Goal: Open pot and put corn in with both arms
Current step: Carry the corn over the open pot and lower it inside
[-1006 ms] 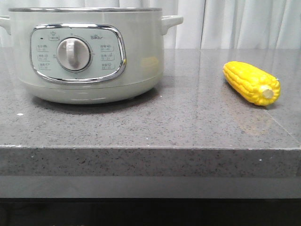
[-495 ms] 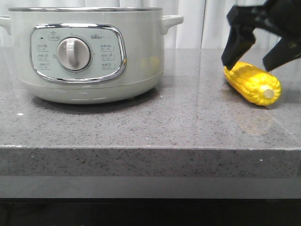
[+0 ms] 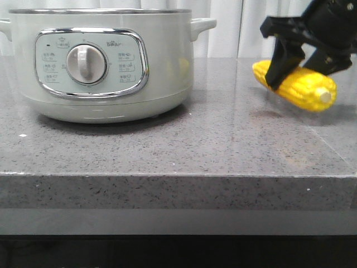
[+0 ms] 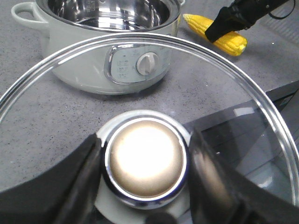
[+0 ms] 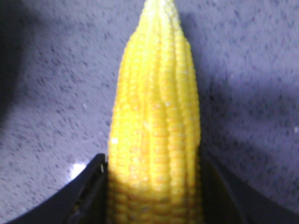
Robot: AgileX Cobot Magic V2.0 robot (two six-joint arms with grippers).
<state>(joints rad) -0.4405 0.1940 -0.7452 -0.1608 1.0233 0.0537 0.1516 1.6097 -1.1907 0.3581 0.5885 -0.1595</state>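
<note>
The pale grey-green pot [image 3: 106,67] stands at the left of the counter with its lid off; its steel inside [image 4: 107,11] shows in the left wrist view. My left gripper [image 4: 145,163] is shut on the lid's round metal knob [image 4: 145,156] and holds the glass lid [image 4: 70,116] clear of the pot, nearer the counter's front edge. The yellow corn [image 3: 304,89] hangs just above the counter at the right, stub end toward the front. My right gripper [image 3: 298,70] is shut across its middle. Black fingers [image 5: 88,191] press both sides of the corn [image 5: 156,130].
The grey speckled stone counter [image 3: 184,145] runs between pot and corn, and its front edge [image 3: 178,176] lies close to the camera. White curtains [image 3: 251,28] hang behind. The pot's side handle [image 3: 203,25] juts toward the corn's side.
The right gripper came down into view, shut on the corn and raised it off the counter, shifting it slightly left. The pot has not moved.
</note>
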